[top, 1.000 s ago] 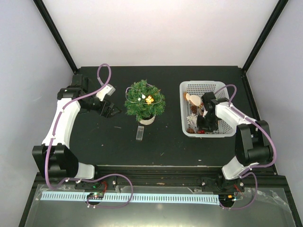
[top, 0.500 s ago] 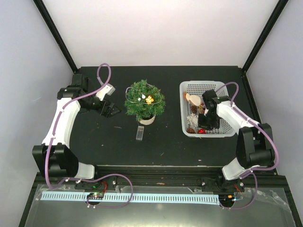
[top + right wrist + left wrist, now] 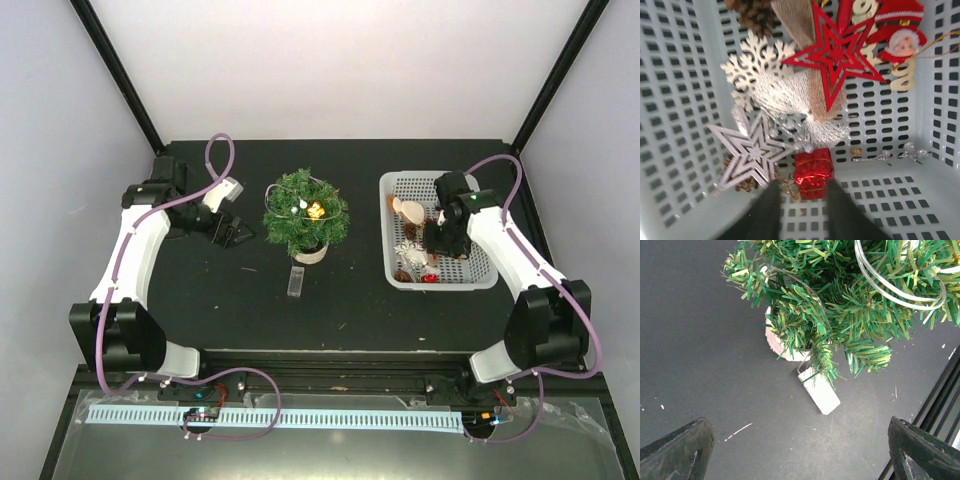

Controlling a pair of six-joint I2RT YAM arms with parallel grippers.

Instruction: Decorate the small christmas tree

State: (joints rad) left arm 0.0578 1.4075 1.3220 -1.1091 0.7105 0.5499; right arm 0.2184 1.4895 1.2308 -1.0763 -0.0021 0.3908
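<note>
Black table [image 3: 340, 300] carries everything. On its left side, the left end effector [image 3: 238, 234] is well above the surface with its jaws spread wide and nothing between them. Its two dark fingers [image 3: 675, 452] frame the bottom corners of the left wrist view, pointing toward the small christmas tree [image 3: 306, 212] just beside it.

That tree stands upright near the middle of the table on its round pale base [image 3: 777, 342]. A clear wire loop [image 3: 900, 290] threads through the green branches, and a warm lit bulb [image 3: 316, 209] glows near the top. A small pale rectangular piece [image 3: 820, 390] lies flat just in front of the base.

Well to the right sits a white slotted basket [image 3: 386, 230]. Inside it are a white snowflake [image 3: 757, 65], a red star [image 3: 835, 55], a silver glitter star [image 3: 752, 150], a Santa figure [image 3: 900, 30], a pine cone [image 3: 755, 15] and a small red gift box [image 3: 812, 172].

The right end effector [image 3: 802, 187] is raised over the basket. Its blurred fingers stand a narrow gap apart, above the things in the basket.
</note>
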